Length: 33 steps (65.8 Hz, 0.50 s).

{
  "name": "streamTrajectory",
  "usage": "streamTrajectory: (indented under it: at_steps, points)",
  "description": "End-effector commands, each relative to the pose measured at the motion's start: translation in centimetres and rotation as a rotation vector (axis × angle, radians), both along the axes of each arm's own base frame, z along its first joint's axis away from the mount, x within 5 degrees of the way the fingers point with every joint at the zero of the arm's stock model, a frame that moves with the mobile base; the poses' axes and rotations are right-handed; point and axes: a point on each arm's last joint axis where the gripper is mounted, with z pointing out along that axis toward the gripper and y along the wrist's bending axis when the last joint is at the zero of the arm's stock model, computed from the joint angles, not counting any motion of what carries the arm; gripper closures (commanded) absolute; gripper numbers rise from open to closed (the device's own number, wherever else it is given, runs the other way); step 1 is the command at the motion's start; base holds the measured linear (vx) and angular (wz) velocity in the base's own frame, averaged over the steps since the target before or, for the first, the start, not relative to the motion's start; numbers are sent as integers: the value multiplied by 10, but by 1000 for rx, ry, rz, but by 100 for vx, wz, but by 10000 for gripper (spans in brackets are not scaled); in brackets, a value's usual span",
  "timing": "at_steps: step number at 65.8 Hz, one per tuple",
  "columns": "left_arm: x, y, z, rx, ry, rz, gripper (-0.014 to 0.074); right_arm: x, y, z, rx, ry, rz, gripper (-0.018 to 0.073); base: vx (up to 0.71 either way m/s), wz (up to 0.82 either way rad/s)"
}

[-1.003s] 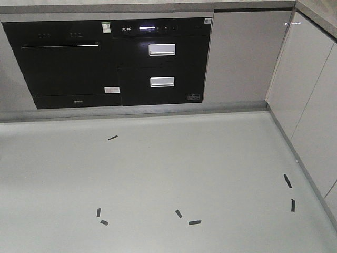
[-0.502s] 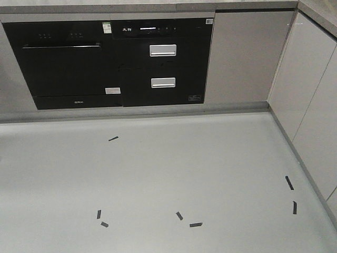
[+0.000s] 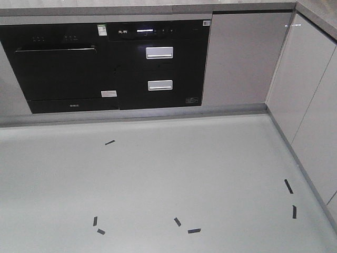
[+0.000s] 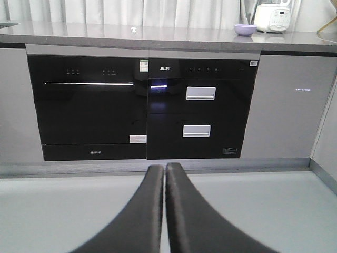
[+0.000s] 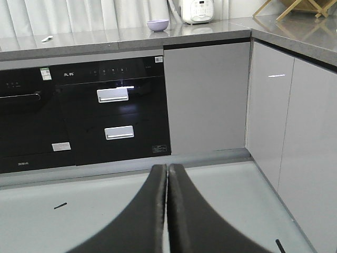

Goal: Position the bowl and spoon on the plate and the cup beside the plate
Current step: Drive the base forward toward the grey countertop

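One small lavender bowl [image 4: 245, 29] — round, smooth-sided — rests on the countertop [image 4: 158, 38].

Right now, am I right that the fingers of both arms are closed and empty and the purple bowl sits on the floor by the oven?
Not quite: the bowl sits on the grey countertop near the white rice cooker, not on the floor, as the right wrist view shows. The left fingers and right fingers are closed and empty.

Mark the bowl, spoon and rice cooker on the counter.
bowl [image 5: 157, 25], right wrist view, its side wall.
spoon [image 5: 47, 38], right wrist view, mid-length.
rice cooker [image 5: 198, 10], right wrist view, front panel.
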Motion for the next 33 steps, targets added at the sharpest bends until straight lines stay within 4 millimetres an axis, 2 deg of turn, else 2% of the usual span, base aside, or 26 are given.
streamTrajectory:
  at_steps: [1,33]
  points:
    - [0,0,-3,-10,-57,0,602,0,0,2,-15,-69,1,564,8,0]
    - [0,0,-3,-10,-57,0,602,0,0,2,-15,-67,1,564,4,6]
